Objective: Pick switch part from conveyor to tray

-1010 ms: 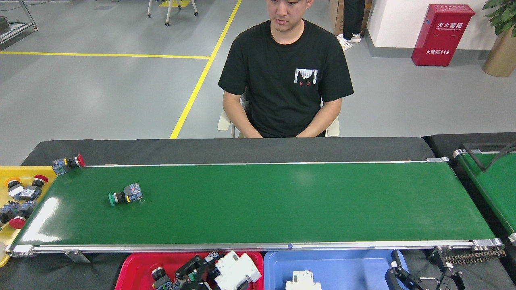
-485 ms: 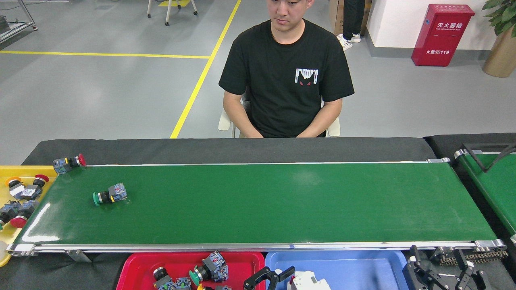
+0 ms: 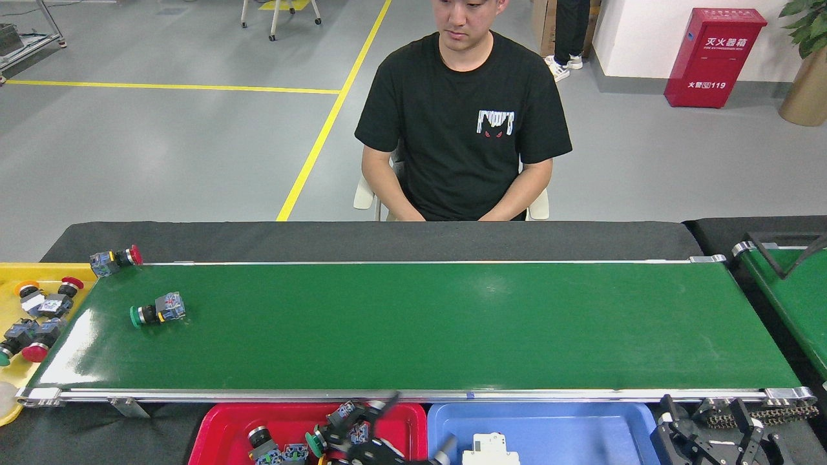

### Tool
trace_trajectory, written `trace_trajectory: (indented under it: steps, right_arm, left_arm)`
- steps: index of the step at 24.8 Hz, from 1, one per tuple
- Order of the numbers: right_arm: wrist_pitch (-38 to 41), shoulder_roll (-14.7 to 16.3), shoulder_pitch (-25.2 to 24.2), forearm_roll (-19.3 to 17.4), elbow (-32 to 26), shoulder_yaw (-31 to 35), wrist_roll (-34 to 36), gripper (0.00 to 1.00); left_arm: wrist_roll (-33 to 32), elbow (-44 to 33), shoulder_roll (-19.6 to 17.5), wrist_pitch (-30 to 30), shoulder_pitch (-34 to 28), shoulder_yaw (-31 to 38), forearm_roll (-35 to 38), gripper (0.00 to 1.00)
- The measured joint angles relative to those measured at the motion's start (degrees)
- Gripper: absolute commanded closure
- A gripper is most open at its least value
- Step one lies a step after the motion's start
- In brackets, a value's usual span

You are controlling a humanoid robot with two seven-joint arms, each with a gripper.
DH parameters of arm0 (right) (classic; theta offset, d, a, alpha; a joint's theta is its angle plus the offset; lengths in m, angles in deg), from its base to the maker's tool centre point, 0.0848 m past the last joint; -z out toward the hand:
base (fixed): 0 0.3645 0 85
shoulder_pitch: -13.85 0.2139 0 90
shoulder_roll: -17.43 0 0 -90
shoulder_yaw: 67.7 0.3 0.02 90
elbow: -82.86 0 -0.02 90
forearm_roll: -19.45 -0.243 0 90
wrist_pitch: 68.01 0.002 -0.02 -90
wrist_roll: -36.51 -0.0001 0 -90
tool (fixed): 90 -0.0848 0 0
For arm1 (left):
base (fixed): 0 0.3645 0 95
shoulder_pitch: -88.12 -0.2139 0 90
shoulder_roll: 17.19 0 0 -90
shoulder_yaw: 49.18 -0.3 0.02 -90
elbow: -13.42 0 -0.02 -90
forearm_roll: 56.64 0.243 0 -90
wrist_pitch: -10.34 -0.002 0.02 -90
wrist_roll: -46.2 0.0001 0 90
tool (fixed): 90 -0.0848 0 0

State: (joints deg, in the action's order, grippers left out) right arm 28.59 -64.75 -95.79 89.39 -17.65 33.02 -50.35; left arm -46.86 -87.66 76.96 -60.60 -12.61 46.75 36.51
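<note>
Grey workshop floor with yellow lines stretches behind a person (image 3: pixel 462 116) in a black T-shirt, seated facing me across the black-draped table (image 3: pixel 362 239). Across that table runs the conveyor (image 3: pixel 452 329), its green belt glossy between silver rails. Far down its left end lies a switch part with a green button (image 3: pixel 157 310), on its side, button pointing left. Another switch part with a red button (image 3: pixel 115 259) sits just off the belt's far left corner, beside the yellow tray (image 3: pixel 16 274), which holds several more switches.

Below the near rail, the red tray (image 3: pixel 219 429) holds a few switch parts, and the blue tray (image 3: pixel 555 429) beside it holds a white breaker (image 3: pixel 494 449). My left gripper (image 3: pixel 413 429) is over the seam between those trays, its fingers spread wide and blurred, holding nothing. My right gripper (image 3: pixel 707 423) stands at the lower right by the conveyor's end roller, fingers apart and empty.
</note>
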Motion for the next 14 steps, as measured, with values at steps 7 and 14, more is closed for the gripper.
trace_trajectory:
  steps: [7,14]
  right_arm:
    - [2.96,-0.08,-0.38,0.0,0.0,0.0,0.17,0.0]
    - [3.22,-0.09,-0.4,0.0,0.0,-0.03,-0.01,0.0]
  left_arm:
    - [0.81,2.94,-3.79,6.5,-2.79,20.04,-6.05,0.0]
    - [0.95,4.67,-7.45,7.65,-4.43,20.42,-6.25,0.0]
